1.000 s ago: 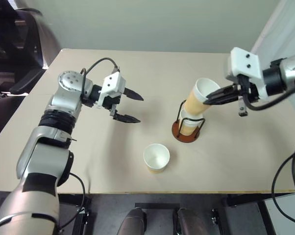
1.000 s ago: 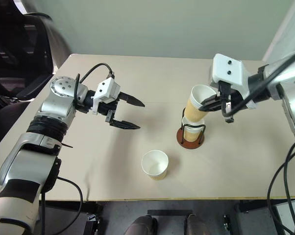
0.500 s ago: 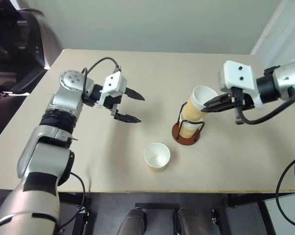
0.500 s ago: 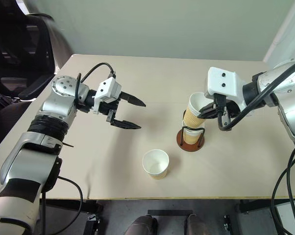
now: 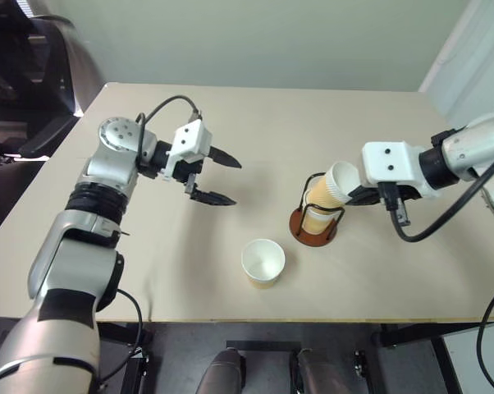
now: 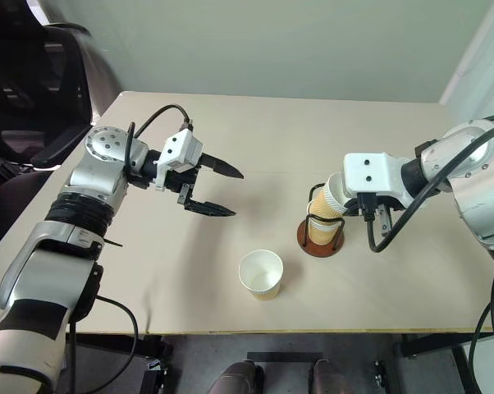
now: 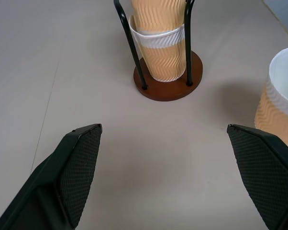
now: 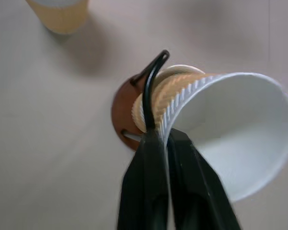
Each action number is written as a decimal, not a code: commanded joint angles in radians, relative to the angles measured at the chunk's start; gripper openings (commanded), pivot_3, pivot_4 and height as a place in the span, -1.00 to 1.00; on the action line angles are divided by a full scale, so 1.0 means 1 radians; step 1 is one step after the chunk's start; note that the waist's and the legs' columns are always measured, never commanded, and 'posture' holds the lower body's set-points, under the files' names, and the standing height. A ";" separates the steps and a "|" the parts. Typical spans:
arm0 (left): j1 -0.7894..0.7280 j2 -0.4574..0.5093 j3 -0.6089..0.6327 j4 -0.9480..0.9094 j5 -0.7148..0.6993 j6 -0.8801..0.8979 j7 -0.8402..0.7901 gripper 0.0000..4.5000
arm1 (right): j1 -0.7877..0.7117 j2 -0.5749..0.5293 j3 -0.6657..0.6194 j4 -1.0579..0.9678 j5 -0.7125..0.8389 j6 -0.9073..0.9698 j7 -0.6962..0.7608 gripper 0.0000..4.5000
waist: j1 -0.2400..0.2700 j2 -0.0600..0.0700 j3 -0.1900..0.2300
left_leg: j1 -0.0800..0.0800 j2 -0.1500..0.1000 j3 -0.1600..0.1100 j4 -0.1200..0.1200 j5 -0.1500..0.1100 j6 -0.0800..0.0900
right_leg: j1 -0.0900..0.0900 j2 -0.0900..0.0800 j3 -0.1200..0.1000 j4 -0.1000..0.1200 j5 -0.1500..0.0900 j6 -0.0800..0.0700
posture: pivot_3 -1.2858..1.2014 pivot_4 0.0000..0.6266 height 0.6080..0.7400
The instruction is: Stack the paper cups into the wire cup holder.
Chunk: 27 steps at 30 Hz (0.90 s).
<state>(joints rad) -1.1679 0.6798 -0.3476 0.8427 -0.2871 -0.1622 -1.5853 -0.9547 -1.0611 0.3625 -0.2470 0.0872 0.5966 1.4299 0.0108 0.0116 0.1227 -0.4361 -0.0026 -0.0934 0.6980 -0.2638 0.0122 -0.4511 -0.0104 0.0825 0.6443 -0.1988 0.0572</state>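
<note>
Loose cup [image 5: 263, 263] left standing near worktop [image 5: 148, 271] front edge, not yet stacked. Second cup [image 5: 329, 187] pinched at rim by right end effector [image 5: 351, 196], tilted, part-seated into cup in wire cup holder [image 5: 313, 223]. Release judged next. Left end effector [image 5: 218, 176] held apart, empty.

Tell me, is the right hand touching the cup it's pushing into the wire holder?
Touching. The right wrist view shows the right hand with its fingers pinching the white rim of the tilted cup, one inside, one outside.
</note>
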 commanded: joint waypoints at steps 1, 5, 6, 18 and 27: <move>-0.028 0.001 0.022 -0.017 -0.013 -0.007 -0.029 1.00 | -0.017 0.015 -0.014 -0.007 -0.021 -0.014 -0.011 -0.44 | 0.000 0.000 0.000 | 0.000 0.000 0.000 0.000 0.000 0.000 | 0.000 0.000 0.000 0.000 0.000 0.000 | 0.03 -0.52 1.00; -0.027 0.001 0.023 -0.019 -0.013 -0.006 -0.029 1.00 | -0.028 0.043 -0.026 0.001 -0.023 0.002 -0.021 0.19 | 0.001 0.000 0.000 | 0.000 0.000 0.000 0.000 0.000 0.000 | 0.000 0.000 0.000 0.000 0.000 0.000 | 0.03 -0.52 1.00; -0.026 0.001 0.023 -0.019 -0.013 -0.006 -0.029 1.00 | -0.033 0.053 -0.032 0.002 -0.019 0.012 -0.026 0.34 | 0.001 0.000 0.000 | 0.000 0.000 0.000 0.000 0.000 0.000 | 0.000 0.000 0.000 0.000 0.000 0.000 | 0.03 -0.52 1.00; 0.024 0.018 -0.015 -0.126 -0.117 0.070 -0.029 1.00 | -0.007 0.000 -0.212 -0.203 0.206 0.296 -0.028 0.83 | 0.008 0.000 0.000 | -0.001 0.000 0.000 0.000 0.005 -0.008 | 0.001 0.000 0.000 -0.003 0.000 -0.001 | 0.03 -0.52 1.00; -0.034 0.057 -0.195 -0.124 -0.187 0.031 -0.029 1.00 | 0.139 -0.115 -0.171 -0.383 0.255 0.306 -0.051 0.83 | 0.009 0.000 0.000 | 0.000 0.000 0.000 0.001 0.003 -0.006 | 0.002 0.000 0.000 -0.001 0.000 0.000 | 0.03 -0.52 1.00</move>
<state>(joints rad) -1.1584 0.7258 -0.5337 0.7290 -0.4387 -0.1111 -1.5856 -0.8085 -1.1596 0.1861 -0.6003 0.3573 0.9341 1.3955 0.0200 0.0116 0.1227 -0.4364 -0.0031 -0.0932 0.6987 -0.2626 0.0097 -0.4493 -0.0107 0.0824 0.6432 -0.1986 0.0575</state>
